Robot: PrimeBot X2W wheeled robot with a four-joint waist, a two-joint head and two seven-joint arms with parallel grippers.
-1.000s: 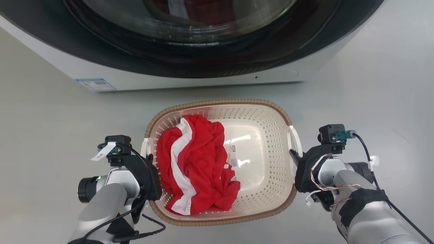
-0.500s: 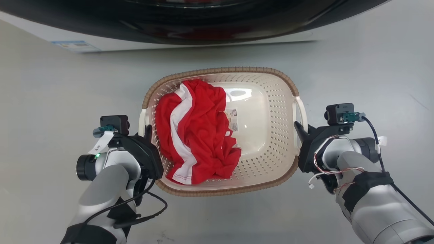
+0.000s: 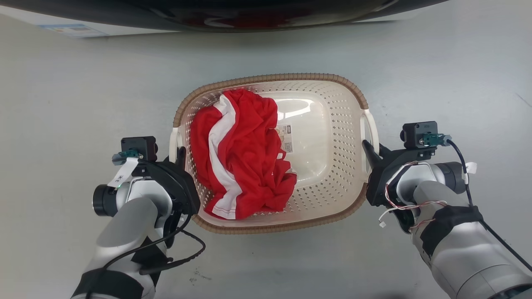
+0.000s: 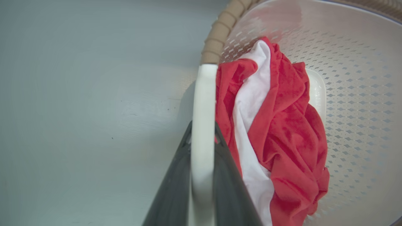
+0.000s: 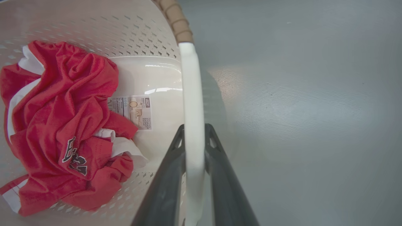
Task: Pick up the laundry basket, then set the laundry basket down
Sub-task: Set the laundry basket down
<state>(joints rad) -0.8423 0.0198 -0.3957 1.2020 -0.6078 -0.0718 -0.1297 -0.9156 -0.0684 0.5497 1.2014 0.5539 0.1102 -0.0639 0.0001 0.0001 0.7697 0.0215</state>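
One laundry basket [image 3: 291,77] gripped by both sides: left gripper [image 3: 181,153] clamped on left loop handle [image 4: 203,94], right gripper [image 3: 367,146] clamped on right loop handle [image 5: 190,88]. Red-white shirt [image 3: 243,158] heaped in its left half. Grey floor [image 3: 66,108] beneath, and I can't tell if basket touches it. Washer front [image 3: 232,18] beyond, apart.

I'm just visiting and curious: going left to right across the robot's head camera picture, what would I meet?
left gripper → red-and-white garment → label on the floor of the laundry basket → right gripper
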